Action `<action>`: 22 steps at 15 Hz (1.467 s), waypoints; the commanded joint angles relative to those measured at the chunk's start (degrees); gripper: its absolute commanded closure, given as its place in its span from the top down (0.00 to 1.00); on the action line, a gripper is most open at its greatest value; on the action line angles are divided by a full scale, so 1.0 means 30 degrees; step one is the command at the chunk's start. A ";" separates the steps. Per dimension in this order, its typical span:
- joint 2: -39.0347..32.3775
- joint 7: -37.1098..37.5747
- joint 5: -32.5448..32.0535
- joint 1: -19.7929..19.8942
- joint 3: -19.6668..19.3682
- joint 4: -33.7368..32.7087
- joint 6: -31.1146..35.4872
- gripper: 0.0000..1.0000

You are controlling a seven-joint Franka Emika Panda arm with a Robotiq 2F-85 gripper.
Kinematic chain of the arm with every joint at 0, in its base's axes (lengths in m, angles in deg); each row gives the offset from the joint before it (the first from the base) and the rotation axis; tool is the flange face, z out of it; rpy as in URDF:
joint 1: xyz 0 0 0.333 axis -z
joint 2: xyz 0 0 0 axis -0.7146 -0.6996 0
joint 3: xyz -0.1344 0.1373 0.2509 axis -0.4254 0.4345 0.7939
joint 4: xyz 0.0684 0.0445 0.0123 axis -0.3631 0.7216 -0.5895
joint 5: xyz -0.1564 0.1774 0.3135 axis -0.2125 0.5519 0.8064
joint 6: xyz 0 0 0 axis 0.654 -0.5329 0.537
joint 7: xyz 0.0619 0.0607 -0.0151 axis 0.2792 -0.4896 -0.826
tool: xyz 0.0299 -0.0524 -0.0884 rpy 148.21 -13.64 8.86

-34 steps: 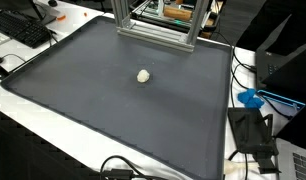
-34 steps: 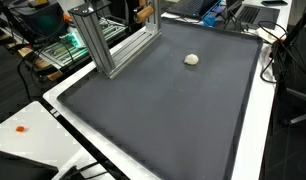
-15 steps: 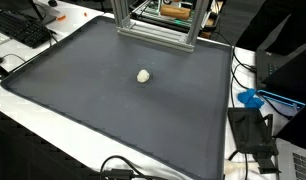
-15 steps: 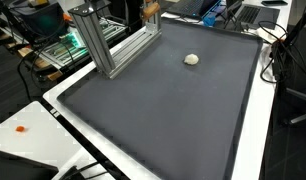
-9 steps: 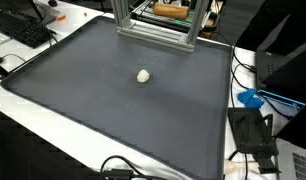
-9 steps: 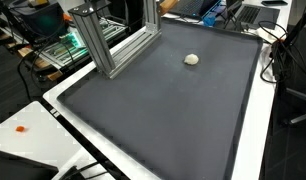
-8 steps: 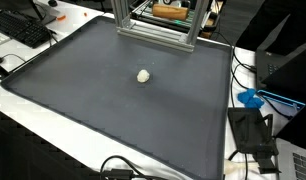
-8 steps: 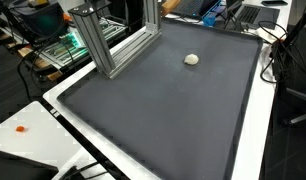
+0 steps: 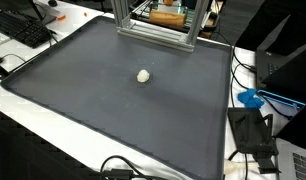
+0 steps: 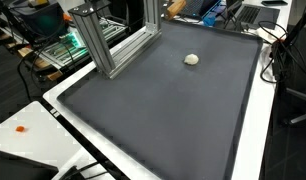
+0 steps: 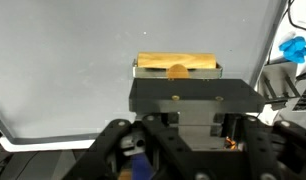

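what changed: the wooden block (image 11: 178, 65) has shifted a little behind the aluminium frame (image 9: 153, 37) over the last couple of seconds, you can catch it in an exterior view (image 9: 168, 17). The white ball (image 9: 143, 75) hasn't budged.
meaning: my guess is the block is being carried around, not put down yet.
fingers (image 11: 222, 70): clamped on the mount above the block, as far as the wrist view shows.
where: block is held up near the frame, well apart from the ball out on the mat (image 9: 93, 100).
materials: block is pale wood with straight edges; ball is small, whitish, roundish; mat is dark grey and matte; frame is ribbed metal.
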 commanded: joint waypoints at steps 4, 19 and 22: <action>-0.1366 0.1651 -0.0422 0.0143 0.0586 -0.0712 0.0881 0.34; -1.0134 0.9726 -0.6523 0.0756 0.0499 -0.6588 0.1021 0.34; -1.1348 1.0431 -0.6583 0.0322 -0.0156 -0.7401 0.1047 0.34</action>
